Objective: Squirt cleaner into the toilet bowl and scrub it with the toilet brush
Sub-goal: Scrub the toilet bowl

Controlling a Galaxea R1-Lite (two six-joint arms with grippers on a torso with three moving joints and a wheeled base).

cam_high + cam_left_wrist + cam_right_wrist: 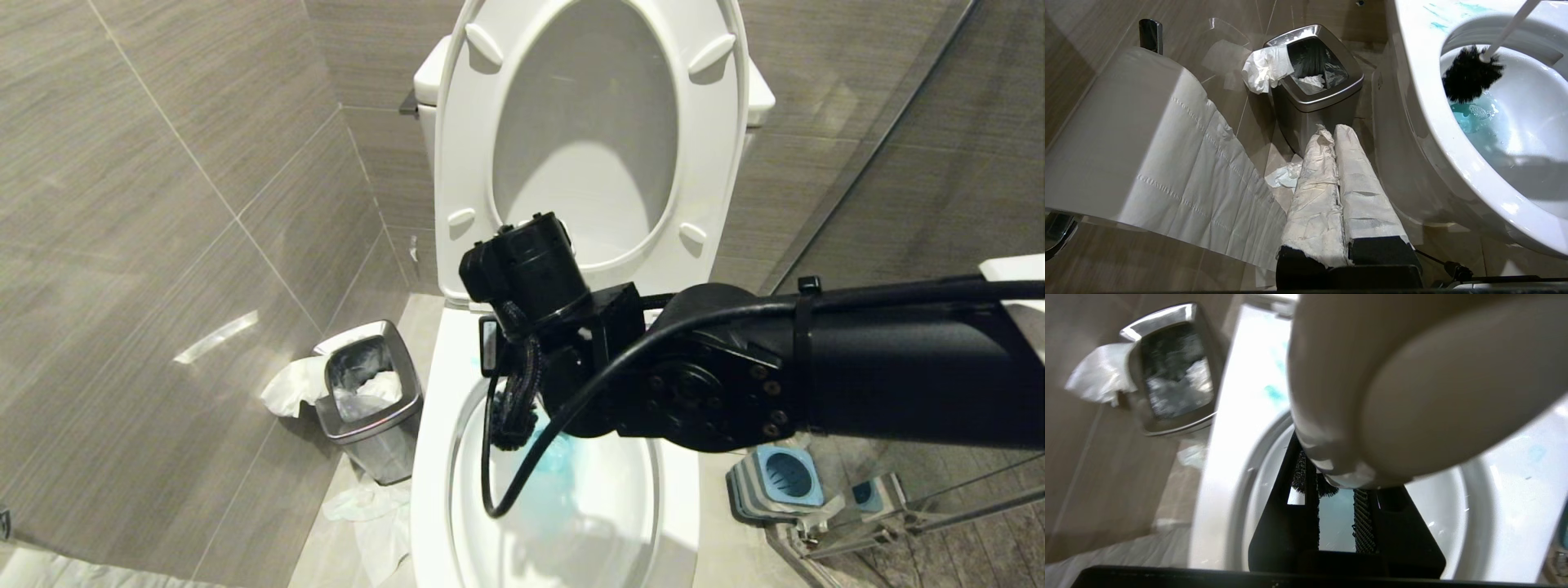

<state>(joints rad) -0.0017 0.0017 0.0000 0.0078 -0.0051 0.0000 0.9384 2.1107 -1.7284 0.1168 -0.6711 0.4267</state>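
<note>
Bathroom | toilet bowl (pixel 1425 134): blue cleaner (pixel 1474 118) | bin (pixel 1331 102): tissue | right tool (pixel 1337 477) gripping toilet brush (pixel 1470 77)

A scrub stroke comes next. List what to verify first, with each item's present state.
1. seat raised off the toilet bowl: ok.
2. cleaner pooled blue in the bowl: ok.
3. toilet brush head inside the bowl, above the pool: ok.
4. right end effector shut on the brush handle: ok.
5. left end effector shut, outside the bowl, near the bin: ok.
6. bristles pressing the ceramic: cannot tell.
</note>
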